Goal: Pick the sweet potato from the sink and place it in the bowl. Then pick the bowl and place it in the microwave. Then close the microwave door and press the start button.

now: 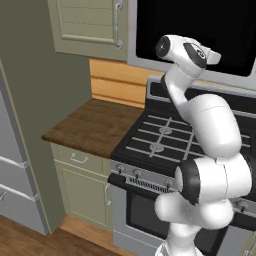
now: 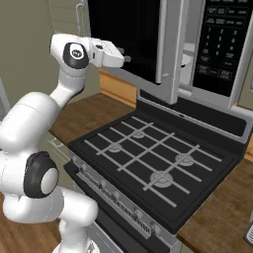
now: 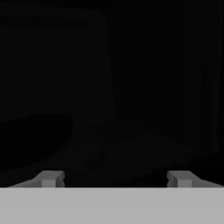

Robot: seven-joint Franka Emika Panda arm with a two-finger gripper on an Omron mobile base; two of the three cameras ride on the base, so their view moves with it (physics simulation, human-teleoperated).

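The microwave door [image 2: 129, 34], a silver-grey frame around a glossy black window, stands partly swung out from the microwave [image 2: 223, 44] above the stove. My gripper [image 2: 126, 59] is right up against the door's black window [image 1: 200, 25], at the end of the raised arm. In the hand view the gripper [image 3: 116, 179] faces that dark glass, its fingertips [image 3: 50, 178] spread wide with nothing between them. A narrow slice of pale interior [image 2: 187, 55] is visible past the door's edge. The sweet potato, the bowl and the sink are out of view.
A black gas stove [image 2: 148, 158] with grey grates lies below the microwave, its knobs along the front [image 1: 145, 177]. A wooden counter [image 1: 95, 125] is to the left, with a cabinet [image 1: 87, 25] above it. A grey fridge [image 1: 12, 165] stands at the far left.
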